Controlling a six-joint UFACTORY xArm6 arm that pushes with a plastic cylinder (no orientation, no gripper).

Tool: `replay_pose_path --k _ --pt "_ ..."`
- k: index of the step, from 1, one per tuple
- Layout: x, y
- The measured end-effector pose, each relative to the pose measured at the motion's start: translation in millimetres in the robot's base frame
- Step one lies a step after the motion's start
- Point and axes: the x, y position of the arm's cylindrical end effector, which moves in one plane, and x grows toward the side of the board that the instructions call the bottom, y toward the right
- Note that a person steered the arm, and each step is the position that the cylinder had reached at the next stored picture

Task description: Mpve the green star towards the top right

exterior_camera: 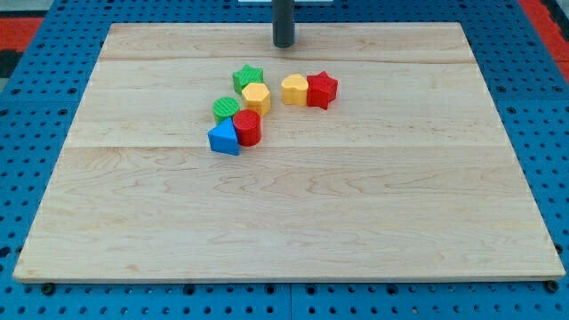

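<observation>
My tip [283, 44] hovers bare beyond the green star [248, 76], touching nothing; light, rigid, slides easily — push its lower-left face.

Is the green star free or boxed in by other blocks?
Partly boxed in: the green star touches the yellow hexagon below it; its other sides are open.

No text, label, brand, number or sign can be read anywhere in the view. The pale wooden board [293, 204] is marked only by its grain and plank seams, and the small coloured plastic blocks clustered toward its top edge are left unmarked.
</observation>
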Motion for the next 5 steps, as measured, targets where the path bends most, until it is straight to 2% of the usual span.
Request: replay_pose_path --k 1,2,3,4,5 --pt "45 -56" --pt "65 -129" --pt "88 -113" --pt "92 -55" --pt "77 -6"
